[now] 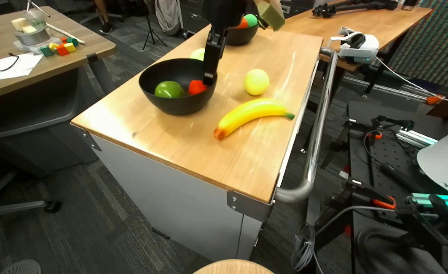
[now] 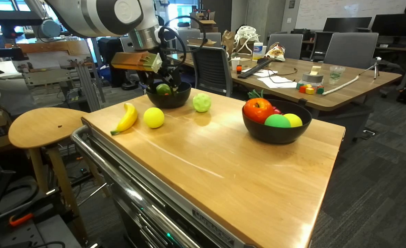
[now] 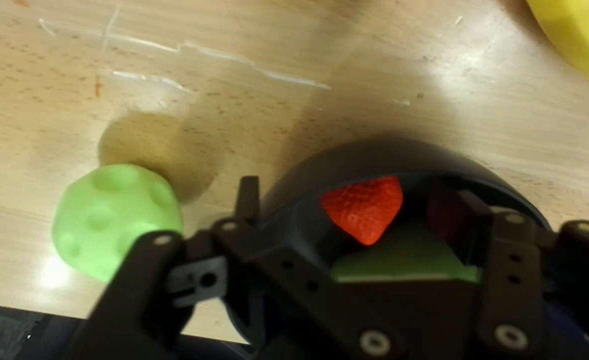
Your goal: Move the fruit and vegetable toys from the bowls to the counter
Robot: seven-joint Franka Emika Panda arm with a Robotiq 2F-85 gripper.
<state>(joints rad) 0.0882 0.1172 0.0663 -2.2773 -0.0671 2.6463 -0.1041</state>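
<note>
Fingers (image 1: pixel 212 62) parted at a black bowl (image 1: pixel 178 105), red strawberry (image 3: pixel 364 207) framed between them

The gripper (image 3: pixel 362 215) is seen at the bowl with its fingers set well apart, and nothing is seen to be grasped. In the wrist view the red strawberry is shown in the gap between the fingertips, lying in the bowl. Beside the right-hand finger there, a dark red piece (image 3: pixel 442 212) is half hidden; whether it is touched cannot be told. Below the gap, in the same bowl, a green toy (image 3: pixel 399 255) is partly covered by the gripper.

Just outside the bowl, left of both fingers in the wrist view, a pale green dimpled toy (image 3: pixel 109 215) is set on the counter (image 2: pixel 196 182). Farther from the fingers, a yellow ball-shaped toy (image 1: pixel 256 82) and a banana (image 1: pixel 250 113) are laid near each other on the counter. Well apart from the fingers, a second black bowl (image 2: pixel 275 135) is occupied by more toys: an orange-red tomato-like piece (image 2: pixel 258 111), a green round piece (image 2: pixel 277 121) and a yellow round piece (image 2: pixel 294 120) are made out in an exterior view.
</note>
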